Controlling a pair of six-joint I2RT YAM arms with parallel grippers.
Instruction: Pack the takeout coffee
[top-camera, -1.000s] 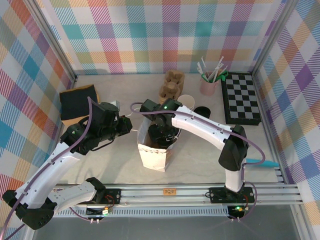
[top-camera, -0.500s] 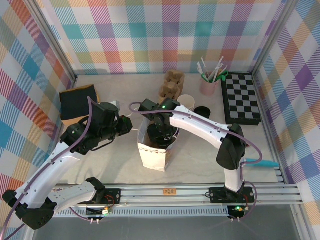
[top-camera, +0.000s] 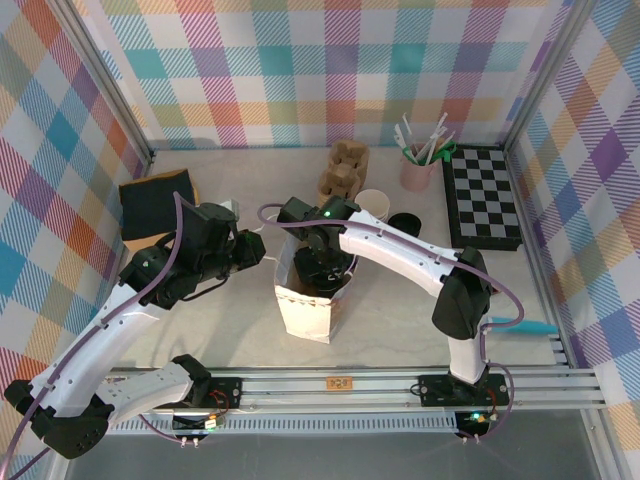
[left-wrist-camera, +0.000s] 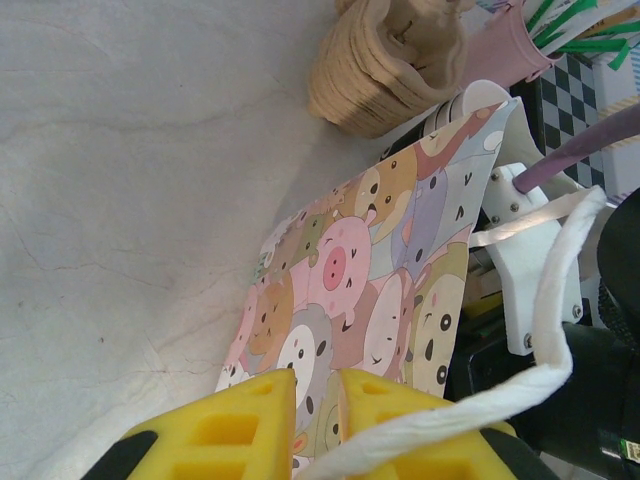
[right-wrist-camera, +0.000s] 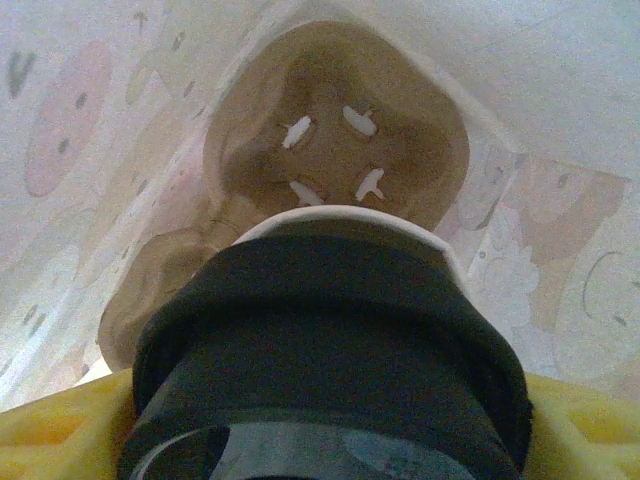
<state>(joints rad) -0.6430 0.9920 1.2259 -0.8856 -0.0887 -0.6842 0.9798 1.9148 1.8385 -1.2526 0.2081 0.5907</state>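
Note:
The takeout coffee (right-wrist-camera: 330, 340), a cup with a white rim and a black lid, hangs inside the cartoon-animal paper bag (top-camera: 305, 305). My right gripper (right-wrist-camera: 320, 410) is shut on it, a yellow finger (right-wrist-camera: 60, 425) on each side. Below the cup, a brown pulp cup carrier (right-wrist-camera: 335, 130) lies on the bag's floor. From above, the right gripper (top-camera: 322, 268) reaches down through the bag's mouth. My left gripper (left-wrist-camera: 315, 425) sits at the bag's left side (left-wrist-camera: 370, 270). Its jaws are nearly together, and the white twisted handle (left-wrist-camera: 550, 320) runs across one finger down into the gap.
Behind the bag stand a stack of pulp carriers (top-camera: 343, 170), white paper cups (top-camera: 372, 203), a loose black lid (top-camera: 404, 223) and a pink cup of stirrers (top-camera: 418, 165). A checkerboard (top-camera: 483, 197) lies back right and a black pad (top-camera: 155, 207) back left.
The right arm has edged slightly left over the bag. The left arm and the bag have hardly moved.

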